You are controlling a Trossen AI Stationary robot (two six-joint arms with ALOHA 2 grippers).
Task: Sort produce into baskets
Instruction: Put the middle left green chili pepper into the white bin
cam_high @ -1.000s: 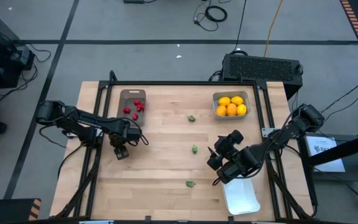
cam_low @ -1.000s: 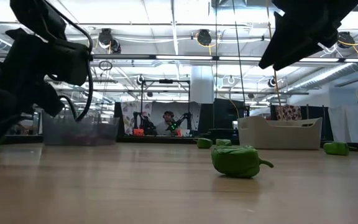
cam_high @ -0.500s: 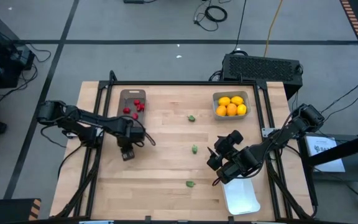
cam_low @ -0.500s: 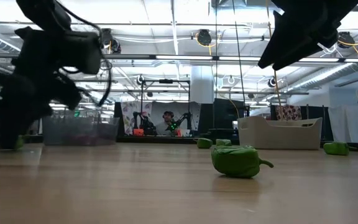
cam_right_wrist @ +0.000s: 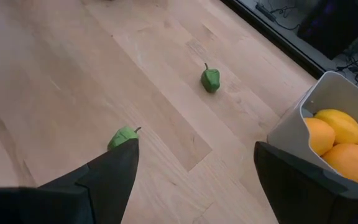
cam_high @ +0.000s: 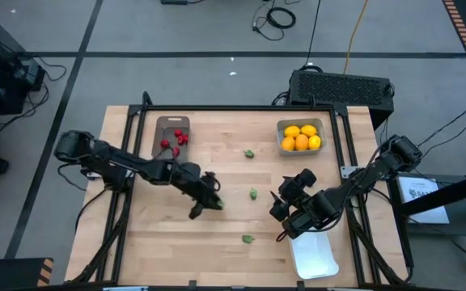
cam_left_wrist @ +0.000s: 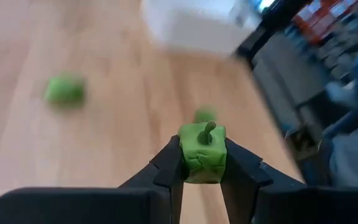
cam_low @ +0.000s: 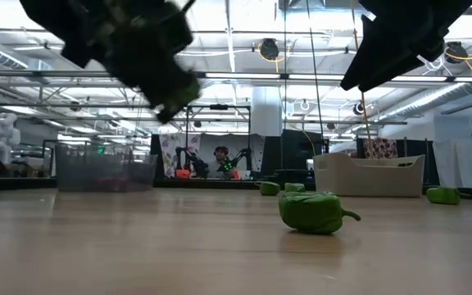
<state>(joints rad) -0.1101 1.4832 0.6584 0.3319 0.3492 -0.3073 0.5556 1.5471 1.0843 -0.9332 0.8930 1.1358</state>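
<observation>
Carrying a green piece (cam_left_wrist: pixel 202 153) pinched between the fingers of my left tool (cam_high: pixel 205 204), I hover over the middle of the desk (cam_high: pixel 217 242), well short of the white basket (cam_high: pixel 314 254) at its near right corner. My grip sits low on the piece, so a quick swing could, I judge, roll it out onto the wood. My right tool (cam_high: pixel 285 206) waits just beside the white basket, fingers spread wide and empty; it stands almost on my path, and a straight run could knock into it. Four more green pieces lie loose: one (cam_high: pixel 253 193) between my tools, one (cam_high: pixel 247 238) nearer the white basket, one (cam_high: pixel 249 153) far off, one under my right arm. Farther still, the grey-blue basket (cam_high: pixel 300 124) holds citrus (cam_high: pixel 301 137) and the brown basket (cam_high: pixel 171 124) red pieces (cam_high: pixel 175 141).
</observation>
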